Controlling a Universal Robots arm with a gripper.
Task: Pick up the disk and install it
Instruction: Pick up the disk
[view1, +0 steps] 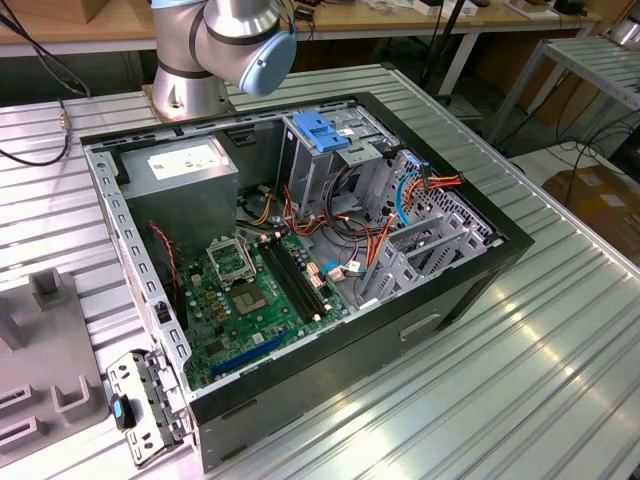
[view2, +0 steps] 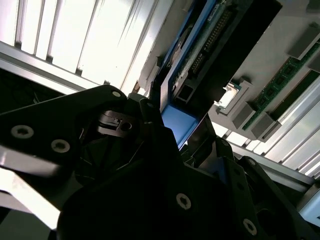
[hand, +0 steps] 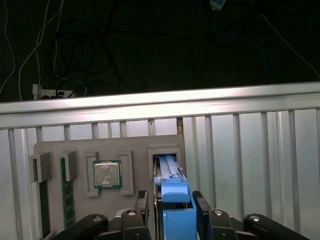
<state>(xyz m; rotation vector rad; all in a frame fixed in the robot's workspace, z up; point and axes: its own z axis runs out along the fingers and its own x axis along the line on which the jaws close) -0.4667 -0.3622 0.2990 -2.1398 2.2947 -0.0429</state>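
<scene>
A: Where is the disk, the flat hard drive with a dark metal body and bright blue plastic rails and end tab?

B: In the first wrist view it sits on its edge in a rectangular slot of a flat grey plastic tray, and its blue end tab points toward the camera. The second wrist view shows the same blue tab from close by, with the drive's dark side running away behind it.

A: And the black gripper?

B: It straddles the blue end of the disk, with one side of the tab facing each half of it. I cannot tell from either wrist view whether it is pinching the tab or only sitting around it.

A: What else is in that tray?

B: A square silver processor chip with a green border lies in the pocket just beside the disk's slot. Past it, a long green memory stick lies in its own narrow groove.

A: What is under the tray?

B: A ribbed aluminium table, and beyond its edge there are loose cables on a dark floor.

A: And in the exterior view?

B: An open black computer case lies on its side on the ribbed surface. It holds a green motherboard and a tall metal cage topped by a light-blue latch plate. The silver arm with blue joint caps rises just behind the case
</scene>
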